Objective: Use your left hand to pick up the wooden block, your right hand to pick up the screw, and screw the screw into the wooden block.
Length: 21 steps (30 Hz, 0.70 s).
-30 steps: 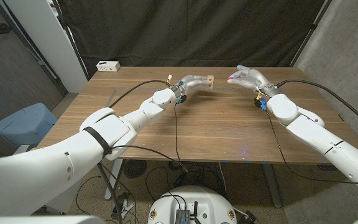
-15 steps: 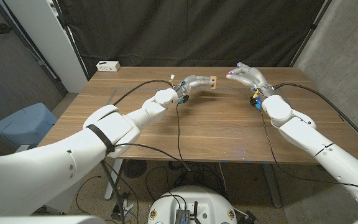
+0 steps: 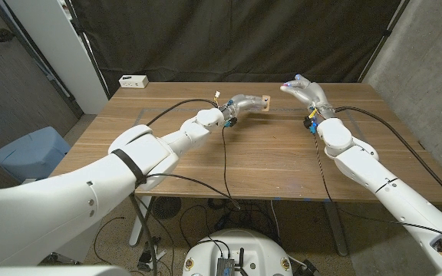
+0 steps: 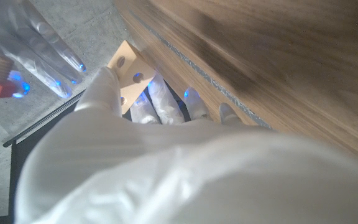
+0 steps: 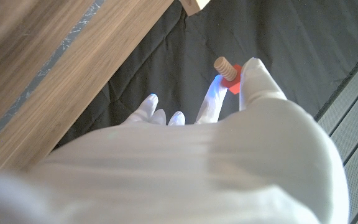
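The tabletop is brown wood with a visible grain and a matt finish. The wooden block is pale, bare, smooth wood with drilled holes. The screw has a light wooden threaded shaft and a red head. Both the left hand and the right hand look like smooth, glossy silver-grey metal. A dark matt cloth hangs behind.

A small white rectangular box sits at the far left corner of the brown wooden table. A black fabric curtain hangs behind the table. A pale blue rounded bin stands on the floor left of the table.
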{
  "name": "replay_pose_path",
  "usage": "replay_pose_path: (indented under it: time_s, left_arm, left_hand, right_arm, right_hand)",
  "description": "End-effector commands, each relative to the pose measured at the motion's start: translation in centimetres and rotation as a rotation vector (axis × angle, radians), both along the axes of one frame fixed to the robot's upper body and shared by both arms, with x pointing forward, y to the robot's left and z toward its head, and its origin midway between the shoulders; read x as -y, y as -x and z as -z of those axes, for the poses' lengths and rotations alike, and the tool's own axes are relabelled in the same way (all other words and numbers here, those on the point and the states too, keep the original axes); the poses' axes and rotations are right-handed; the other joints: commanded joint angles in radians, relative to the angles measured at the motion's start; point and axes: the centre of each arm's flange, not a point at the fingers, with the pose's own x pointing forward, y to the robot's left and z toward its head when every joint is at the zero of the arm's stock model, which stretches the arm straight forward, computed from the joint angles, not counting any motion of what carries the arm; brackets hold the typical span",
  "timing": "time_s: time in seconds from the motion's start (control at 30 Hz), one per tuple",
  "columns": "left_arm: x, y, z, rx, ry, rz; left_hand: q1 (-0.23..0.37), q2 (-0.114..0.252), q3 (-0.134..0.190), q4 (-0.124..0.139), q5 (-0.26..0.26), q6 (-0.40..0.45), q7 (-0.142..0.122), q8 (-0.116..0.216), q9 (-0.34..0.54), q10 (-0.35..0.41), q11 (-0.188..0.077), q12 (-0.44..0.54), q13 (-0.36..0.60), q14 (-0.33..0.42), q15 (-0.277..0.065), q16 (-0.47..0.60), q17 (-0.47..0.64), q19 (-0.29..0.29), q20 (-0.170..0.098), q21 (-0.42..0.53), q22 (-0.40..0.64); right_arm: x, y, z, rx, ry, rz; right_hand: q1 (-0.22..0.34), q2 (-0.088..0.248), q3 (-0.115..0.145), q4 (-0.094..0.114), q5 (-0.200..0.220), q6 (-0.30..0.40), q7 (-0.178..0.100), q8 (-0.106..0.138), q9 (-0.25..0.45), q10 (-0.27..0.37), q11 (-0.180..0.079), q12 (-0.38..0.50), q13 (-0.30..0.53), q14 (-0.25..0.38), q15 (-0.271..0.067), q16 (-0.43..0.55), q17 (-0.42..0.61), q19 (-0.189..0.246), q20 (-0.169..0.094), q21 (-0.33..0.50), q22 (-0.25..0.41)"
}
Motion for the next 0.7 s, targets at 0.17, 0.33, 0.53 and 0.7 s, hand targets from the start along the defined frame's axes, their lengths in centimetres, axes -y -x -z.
replay_pose_path:
  time_s: [0.17,0.33,0.53,0.7]
  left_arm:
    - [1.9,-0.3,-0.8,-0.035,-0.061,-0.068]
    - [2.3,-0.1,-1.2,-0.008,-0.089,-0.066]
    - [2.4,0.1,-1.4,0.011,-0.096,-0.057]
    - [2.4,0.4,-1.3,0.035,-0.094,-0.035]
  left_hand:
    - [0.004,0.013,0.003,0.003,0.004,0.020,-0.005,0.011,0.005,-0.013,0.000,-0.002,-0.003,-0.007,-0.044,0.001,0.002,-0.009,-0.001,0.007,0.004]
    - [0.005,0.013,0.003,0.002,0.004,0.016,-0.005,0.009,0.005,-0.022,-0.001,-0.006,-0.005,-0.013,-0.047,0.000,0.002,-0.010,-0.002,0.007,0.004]
    - [0.005,0.013,0.003,0.001,0.004,0.013,-0.005,0.008,0.005,-0.029,-0.001,-0.008,-0.006,-0.015,-0.049,-0.001,0.002,-0.016,-0.001,0.005,0.004]
    - [0.005,0.013,0.002,0.001,0.004,0.010,-0.005,0.008,0.005,-0.033,-0.002,-0.009,-0.007,-0.016,-0.051,-0.001,0.002,-0.019,-0.001,0.004,0.004]
  right_arm:
    - [-1.7,-1.6,0.6,-0.008,-0.146,-0.025]
    - [-1.8,-2.1,0.9,-0.020,-0.169,-0.032]
    - [-1.9,-2.4,1.1,-0.026,-0.191,-0.036]
    - [-1.8,-2.7,1.2,-0.026,-0.217,-0.041]
  right_hand:
    - [0.013,-0.003,-0.003,-0.002,-0.001,0.009,0.003,0.006,0.005,0.010,0.009,0.003,0.002,0.014,0.000,0.005,0.005,0.011,0.002,0.004,0.005]
    - [0.013,-0.003,-0.004,-0.002,-0.001,0.010,0.005,0.006,0.002,0.013,0.012,0.003,0.003,0.017,0.000,0.005,0.005,0.013,0.004,0.004,0.005]
    - [0.014,-0.001,-0.004,-0.002,-0.002,0.011,0.004,0.007,0.001,0.015,0.011,0.002,0.003,0.020,0.000,0.006,0.005,0.015,0.004,0.004,0.005]
    - [0.014,-0.002,-0.005,-0.001,-0.002,0.010,0.005,0.008,0.001,0.016,0.017,0.002,0.003,0.021,0.000,0.005,0.006,0.016,0.005,0.003,0.005]
